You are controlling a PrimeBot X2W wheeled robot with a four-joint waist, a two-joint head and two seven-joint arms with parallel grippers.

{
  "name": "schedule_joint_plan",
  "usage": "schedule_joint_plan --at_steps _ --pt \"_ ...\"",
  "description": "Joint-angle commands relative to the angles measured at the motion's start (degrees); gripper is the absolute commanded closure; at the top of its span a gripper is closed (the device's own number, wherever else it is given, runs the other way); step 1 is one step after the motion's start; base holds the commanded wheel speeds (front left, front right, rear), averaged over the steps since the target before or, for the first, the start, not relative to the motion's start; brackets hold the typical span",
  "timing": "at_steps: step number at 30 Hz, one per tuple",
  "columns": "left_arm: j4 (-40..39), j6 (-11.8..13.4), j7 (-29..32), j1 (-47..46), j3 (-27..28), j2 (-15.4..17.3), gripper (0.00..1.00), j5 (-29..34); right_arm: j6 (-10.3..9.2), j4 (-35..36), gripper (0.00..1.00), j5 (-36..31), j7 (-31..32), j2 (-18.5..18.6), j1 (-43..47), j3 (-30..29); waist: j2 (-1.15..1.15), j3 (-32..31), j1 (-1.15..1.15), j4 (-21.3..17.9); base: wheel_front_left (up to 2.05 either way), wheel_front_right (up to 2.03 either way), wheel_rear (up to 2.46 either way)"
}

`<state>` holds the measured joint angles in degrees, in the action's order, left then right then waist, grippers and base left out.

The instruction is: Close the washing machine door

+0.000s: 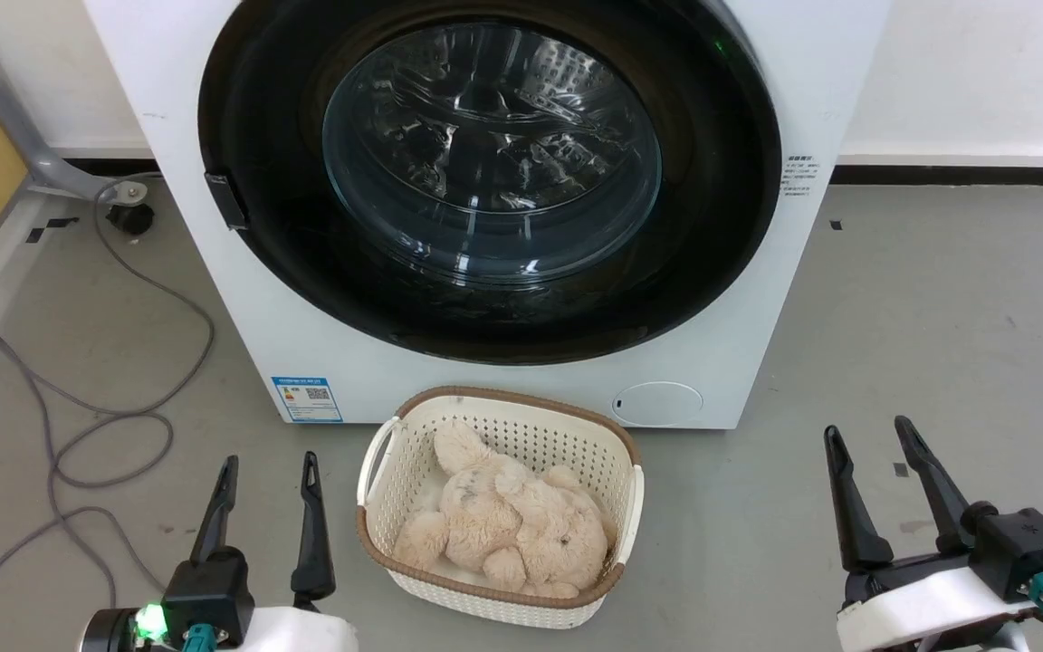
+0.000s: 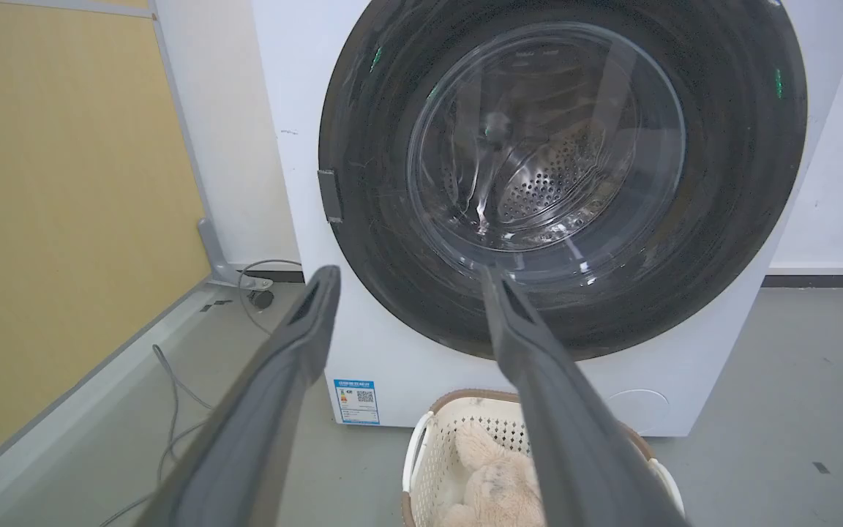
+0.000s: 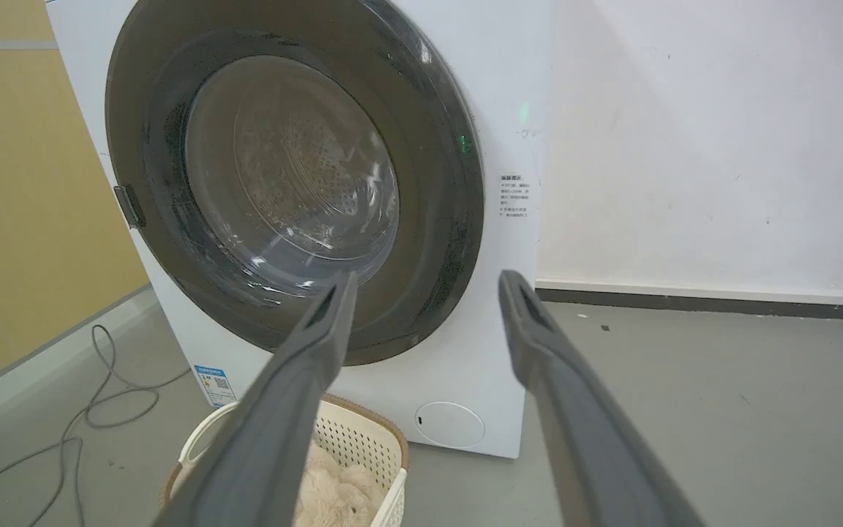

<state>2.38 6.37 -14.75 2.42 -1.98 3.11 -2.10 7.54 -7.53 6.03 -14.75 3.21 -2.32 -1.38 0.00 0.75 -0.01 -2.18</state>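
Looking down in the head view, the round black plastic washing machine door [image 1: 721, 226] with its glass bowl sits flush on the white boxy washing machine [image 1: 214, 299], top centre. Bottom centre, a cream perforated basket [image 1: 377, 507] holds a beige plush toy [image 1: 512, 530]. Lower left the left gripper [image 1: 270, 460] and lower right the right gripper [image 1: 867, 427] have jaws apart, empty. Left wrist view: door [image 2: 729, 183] upper right, fingers [image 2: 268, 410] spread. Right wrist view: door [image 3: 436, 219] upper left, fingers [image 3: 575, 410] spread.

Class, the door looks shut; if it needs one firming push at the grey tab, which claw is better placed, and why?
Left, probably. The left claw sits below the tab on the left edge of the door; the right claw is across the basket, farther off. Both are open.
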Motion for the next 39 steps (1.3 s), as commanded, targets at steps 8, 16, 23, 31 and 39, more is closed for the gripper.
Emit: schedule_joint_plan --at_steps 8,16,23,31,39 --pt "0.1 -0.28 0.61 -0.09 0.04 -0.1 1.0 0.03 0.0 0.27 1.0 -0.21 0.54 -0.01 0.06 0.06 0.0 -0.06 0.01 0.13 0.0 0.0 0.0" --pt "-0.07 -0.69 1.55 -0.25 0.17 -0.11 1.0 0.17 -0.01 0.76 1.0 -0.6 1.49 -0.03 0.21 0.15 0.0 -0.11 0.01 0.27 0.0 0.0 0.0" --pt "-0.21 -1.04 2.37 -0.38 0.28 -0.12 1.0 0.29 -0.01 1.17 1.0 -0.93 2.31 -0.05 0.34 0.22 0.0 -0.15 0.01 0.39 0.0 0.0 0.0" --pt "-0.37 -1.44 3.3 -0.54 0.41 -0.13 1.0 0.43 -0.01 1.66 1.0 -1.32 3.25 -0.07 0.49 0.31 0.0 -0.19 0.01 0.52 0.0 0.0 0.0" --pt "-0.56 -1.9 4.36 -0.71 0.55 -0.14 1.0 0.58 -0.02 2.2 1.0 -1.75 4.31 -0.1 0.66 0.41 0.0 -0.25 0.01 0.68 0.0 0.0 0.0"
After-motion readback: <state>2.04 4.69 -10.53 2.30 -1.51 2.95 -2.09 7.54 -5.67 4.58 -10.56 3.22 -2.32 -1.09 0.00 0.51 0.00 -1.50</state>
